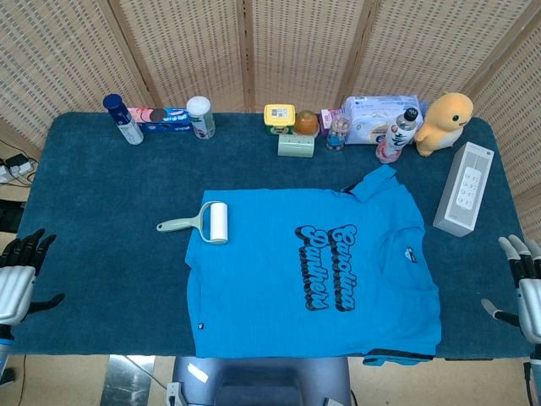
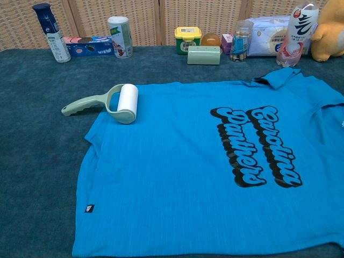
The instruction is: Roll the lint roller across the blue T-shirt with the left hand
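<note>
Your workspace: a bench (image 1: 101,254) covered in dark teal cloth, backed by woven wicker screen panels (image 1: 304,46). The blue T-shirt (image 1: 279,288) lies flat at centre, black lettering up. The lint roller (image 1: 196,224) rests with its white drum on the shirt's upper-left edge and its pale green handle out on the cloth. Your left hand (image 1: 21,275) sits at the bench's left edge, fingers spread, holding nothing; your right hand (image 1: 522,283) mirrors it at the right edge, equally empty. Bottles, boxes and a yellow plush toy (image 1: 444,123) line the far edge.
</note>
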`<control>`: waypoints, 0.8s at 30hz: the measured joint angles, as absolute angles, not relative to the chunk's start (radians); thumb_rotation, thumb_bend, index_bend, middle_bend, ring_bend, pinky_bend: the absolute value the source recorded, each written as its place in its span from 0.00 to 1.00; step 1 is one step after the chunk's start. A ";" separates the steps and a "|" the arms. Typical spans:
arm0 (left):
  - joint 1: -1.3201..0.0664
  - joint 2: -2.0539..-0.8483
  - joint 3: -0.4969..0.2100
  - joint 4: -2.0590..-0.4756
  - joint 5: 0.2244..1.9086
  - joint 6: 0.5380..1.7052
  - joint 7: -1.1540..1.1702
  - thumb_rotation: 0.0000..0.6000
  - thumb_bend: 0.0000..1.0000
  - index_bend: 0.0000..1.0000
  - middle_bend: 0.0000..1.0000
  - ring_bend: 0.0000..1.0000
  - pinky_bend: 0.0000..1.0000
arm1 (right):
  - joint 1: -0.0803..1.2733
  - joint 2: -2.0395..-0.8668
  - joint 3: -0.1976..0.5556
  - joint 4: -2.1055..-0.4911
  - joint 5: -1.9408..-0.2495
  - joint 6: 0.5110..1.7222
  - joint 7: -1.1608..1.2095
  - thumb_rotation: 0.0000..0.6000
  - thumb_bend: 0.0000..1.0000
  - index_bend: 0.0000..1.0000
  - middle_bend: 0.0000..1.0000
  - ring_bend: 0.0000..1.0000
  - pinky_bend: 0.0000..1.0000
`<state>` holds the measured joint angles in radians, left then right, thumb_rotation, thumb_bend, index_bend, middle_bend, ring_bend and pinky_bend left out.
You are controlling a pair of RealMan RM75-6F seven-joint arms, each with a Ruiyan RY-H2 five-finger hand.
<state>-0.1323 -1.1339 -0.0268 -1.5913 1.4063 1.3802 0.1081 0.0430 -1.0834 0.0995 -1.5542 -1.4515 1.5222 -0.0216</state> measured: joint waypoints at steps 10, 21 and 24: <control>-0.165 -1.154 -0.041 -1.550 1.425 1.351 0.051 1.00 0.02 0.00 0.00 0.00 0.03 | 0.048 -1.089 0.100 -1.548 -1.446 1.510 -0.026 1.00 0.00 0.01 0.00 0.00 0.00; -0.357 -1.275 -0.106 -1.430 1.408 1.092 -0.082 1.00 0.03 0.00 0.00 0.00 0.03 | 0.074 -1.108 0.104 -1.527 -1.413 1.446 -0.040 1.00 0.00 0.03 0.00 0.00 0.00; -0.420 -1.312 -0.135 -1.401 1.352 0.992 -0.071 1.00 0.03 0.00 0.00 0.00 0.03 | 0.083 -1.114 0.110 -1.519 -1.389 1.424 -0.050 1.00 0.00 0.03 0.00 0.00 0.00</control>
